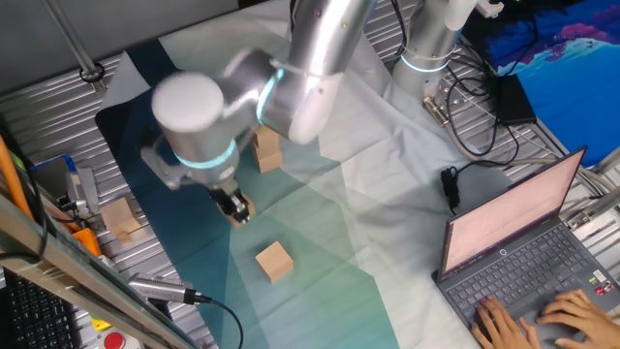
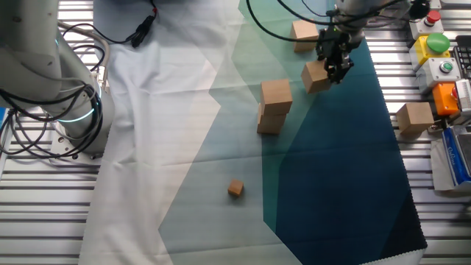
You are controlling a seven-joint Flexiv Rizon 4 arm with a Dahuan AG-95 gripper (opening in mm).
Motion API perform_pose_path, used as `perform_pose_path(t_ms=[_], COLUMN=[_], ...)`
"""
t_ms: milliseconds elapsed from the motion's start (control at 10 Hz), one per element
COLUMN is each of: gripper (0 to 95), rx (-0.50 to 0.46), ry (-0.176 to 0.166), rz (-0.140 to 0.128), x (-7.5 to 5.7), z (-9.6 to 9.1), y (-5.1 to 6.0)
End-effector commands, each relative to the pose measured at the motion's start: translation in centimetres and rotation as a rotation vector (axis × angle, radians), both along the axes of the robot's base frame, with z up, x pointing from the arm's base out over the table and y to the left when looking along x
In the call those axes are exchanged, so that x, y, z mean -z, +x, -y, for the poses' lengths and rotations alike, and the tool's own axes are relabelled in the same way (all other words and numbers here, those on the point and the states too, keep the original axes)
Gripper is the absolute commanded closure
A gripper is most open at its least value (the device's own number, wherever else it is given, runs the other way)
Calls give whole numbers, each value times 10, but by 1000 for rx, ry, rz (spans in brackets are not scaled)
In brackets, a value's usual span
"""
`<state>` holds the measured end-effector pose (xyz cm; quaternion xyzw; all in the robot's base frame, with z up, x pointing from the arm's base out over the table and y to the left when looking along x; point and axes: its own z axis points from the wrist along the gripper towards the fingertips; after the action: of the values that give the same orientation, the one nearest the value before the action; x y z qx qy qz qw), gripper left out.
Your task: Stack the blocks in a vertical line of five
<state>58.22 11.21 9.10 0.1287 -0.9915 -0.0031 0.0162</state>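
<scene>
Blocks are lying scattered over the cloth-covered table (image 2: 162, 147), and the gripper (image 2: 337, 65) is holding one of them. In the other fixed view, the fingers are closing on the held block (image 2: 316, 76), which is hanging tilted, just above the dark teal part of the cloth (image 2: 331, 169). In one fixed view the arm's big joint is hiding most of this, and only the fingertips (image 1: 235, 206) are showing below it, with a sliver of tan between them; how wide the fingers are parted I cannot tell from there.

Two blocks are standing as a short stack (image 2: 274, 106) near the middle of the cloth, the upper one sitting slightly askew on the lower. That stack is just left of the held block in the other fixed view, close but apart from it. A fourth block (image 2: 305, 34) is resting at the far edge of the cloth, behind the gripper. A fifth block (image 2: 414, 118) is sitting off the cloth on the metal slats, near the button box (image 2: 440, 59).

A small cube (image 2: 235, 189) is lying alone on the pale green band, well apart from everything else.

In one fixed view, a person's hands (image 1: 542, 318) are resting on a laptop (image 1: 523, 252) at the table's corner.
</scene>
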Motion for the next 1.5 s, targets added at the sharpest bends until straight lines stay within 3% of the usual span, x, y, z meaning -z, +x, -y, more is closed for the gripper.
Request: perform_pose_path(t_ms=[100, 400, 600, 900, 1100, 1400, 1500], gripper=[950, 950, 950, 950, 950, 950, 950], rx=[26, 59, 71, 67, 59, 40, 31], ry=[-9, -13, -16, -18, -25, -33, -34], rz=[-10, -46, -71, -95, -116, -116, -102], x=[-34, -69, -91, -109, -124, -139, -144], z=[12, 23, 24, 28, 32, 42, 47], y=[-16, -35, -42, -54, -70, -91, -98])
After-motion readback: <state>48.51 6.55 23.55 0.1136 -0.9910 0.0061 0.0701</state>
